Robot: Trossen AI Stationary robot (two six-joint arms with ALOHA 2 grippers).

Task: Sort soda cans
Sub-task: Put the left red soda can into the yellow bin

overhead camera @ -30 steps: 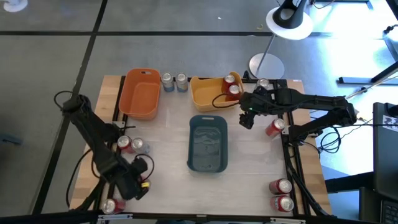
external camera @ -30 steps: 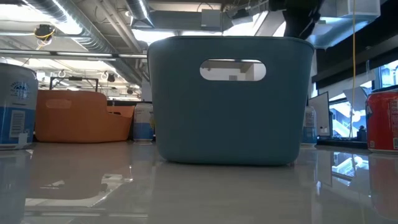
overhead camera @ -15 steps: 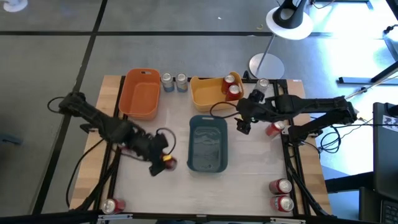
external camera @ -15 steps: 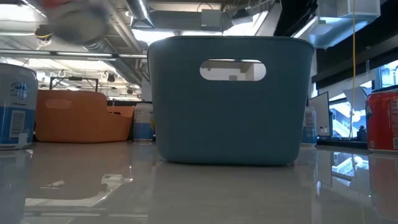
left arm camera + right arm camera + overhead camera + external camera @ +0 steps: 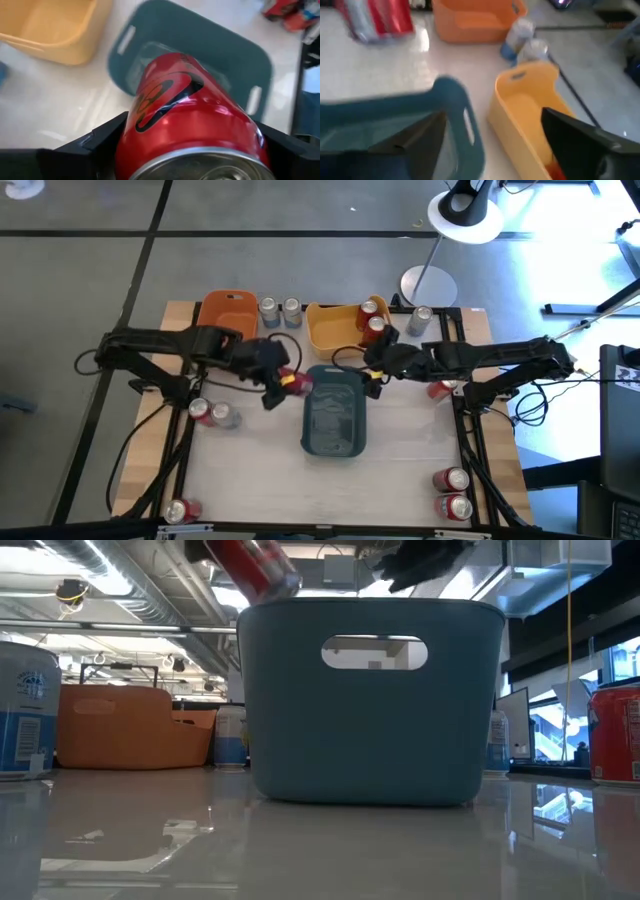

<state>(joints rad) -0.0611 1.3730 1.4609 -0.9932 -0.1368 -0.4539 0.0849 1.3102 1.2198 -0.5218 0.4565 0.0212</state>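
L gripper is clamped on a red soda can, held w/ can just above the far-left rim of the blue-grey bin, which looks empty. R gripper hangs over the bin's far-right corner, fingers apart, holding nothing. Yellow bin contains 2 red cans. Orange bin looks empty. Other cans stand loose on the bench.

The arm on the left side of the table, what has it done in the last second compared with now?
It swung from the table's near left corner across to the blue-grey bin, carrying a red can in the left gripper, now held at the bin's far left corner. The right gripper slid leftward to the bin's far right corner, empty. The bins and the other cans stayed where they were.
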